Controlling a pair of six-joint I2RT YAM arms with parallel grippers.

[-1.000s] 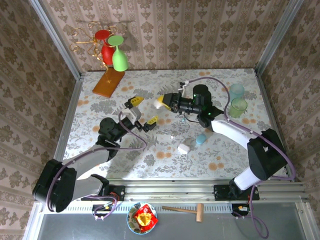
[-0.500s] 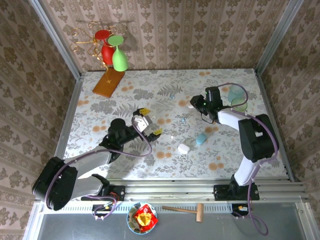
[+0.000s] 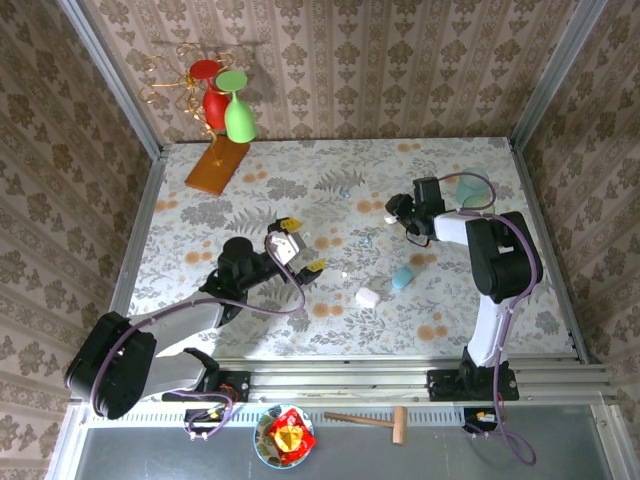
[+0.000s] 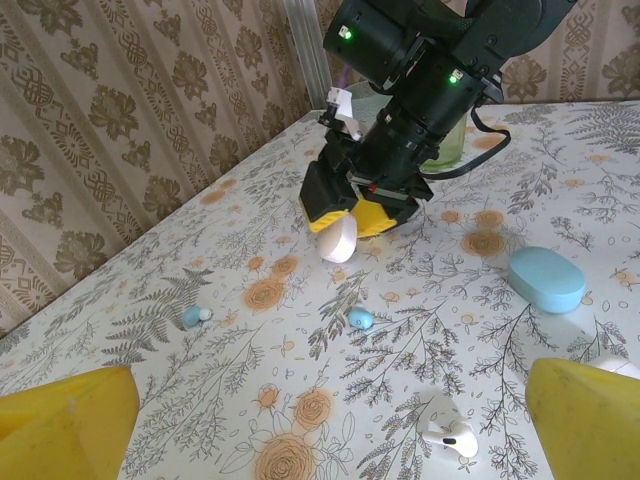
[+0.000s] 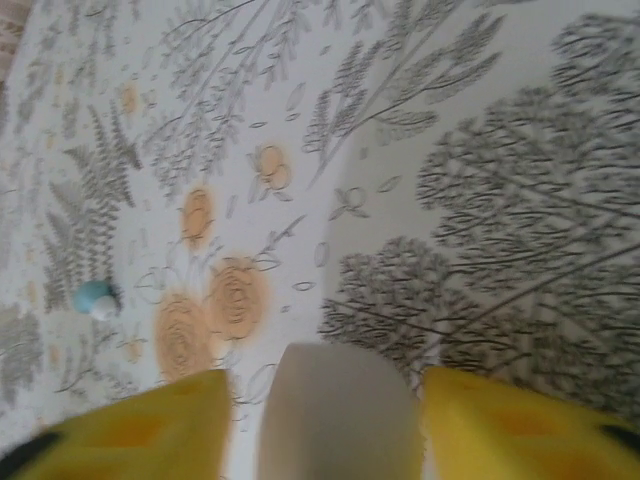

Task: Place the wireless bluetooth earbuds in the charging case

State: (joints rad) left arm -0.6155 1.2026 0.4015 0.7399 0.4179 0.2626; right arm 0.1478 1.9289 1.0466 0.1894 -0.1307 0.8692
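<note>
Three earbuds lie loose on the table, none yet in a case. A white earbud (image 4: 448, 437) sits just ahead of the left gripper (image 3: 303, 244), between its spread fingers and nearer the right-hand one. Two light-blue earbuds (image 4: 360, 318) (image 4: 195, 316) lie farther ahead, the second off to its left. The left gripper's fingers stand wide apart with nothing between them.

Beyond the blue earbuds, the right gripper (image 4: 352, 212) is opening around a white pebble-shaped piece (image 4: 338, 240), letting it go; whether it touches the table I cannot tell. A light-blue pebble-shaped case (image 4: 545, 280) lies ahead and to the right of the left gripper.

By my reading, this is the setting-down step, the right arm releasing what is probably a white case. Whether that piece is open I cannot tell. Next, the right gripper should leave the piece and go to the other white case near the front.
</note>
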